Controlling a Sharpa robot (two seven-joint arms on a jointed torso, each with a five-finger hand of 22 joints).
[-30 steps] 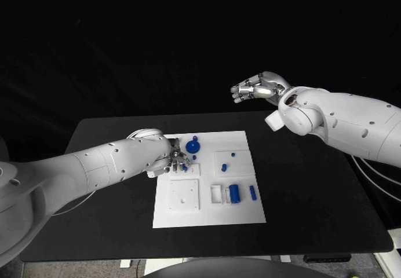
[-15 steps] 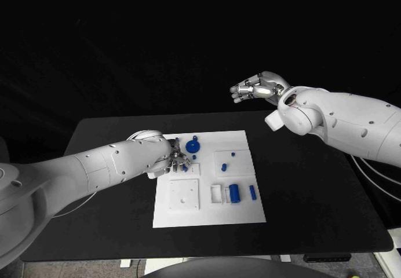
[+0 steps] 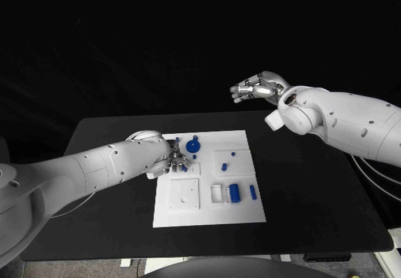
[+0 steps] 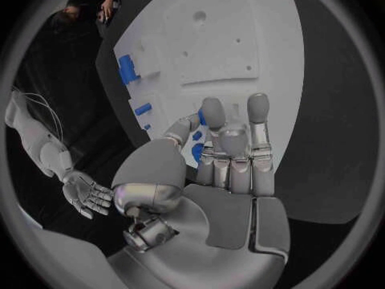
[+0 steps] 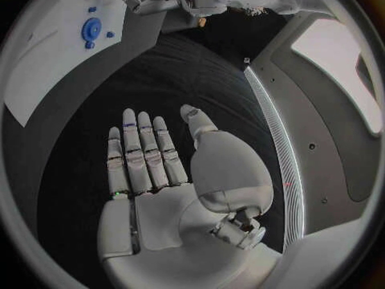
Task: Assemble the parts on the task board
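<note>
The white task board (image 3: 211,202) lies in the middle of the table. My left hand (image 3: 174,160) is low over the board's left side, near its far end. In the left wrist view its thumb and a finger (image 4: 210,119) pinch a small blue part (image 4: 197,151) just above the board (image 4: 240,38). A round blue disc (image 3: 193,145) sits just beyond that hand. A blue cylinder (image 3: 234,193), a slim blue piece (image 3: 253,193) and a small blue peg (image 3: 224,167) lie on the board's right half. My right hand (image 3: 259,87) hangs high over the table's far right part, fingers half curled, holding nothing.
A square white plate with holes (image 3: 183,194) sits on the board in front of my left hand. The black table (image 3: 317,197) has bare room to the right of the board. The right wrist view shows the board (image 5: 48,64) and the blue disc (image 5: 92,27) far off.
</note>
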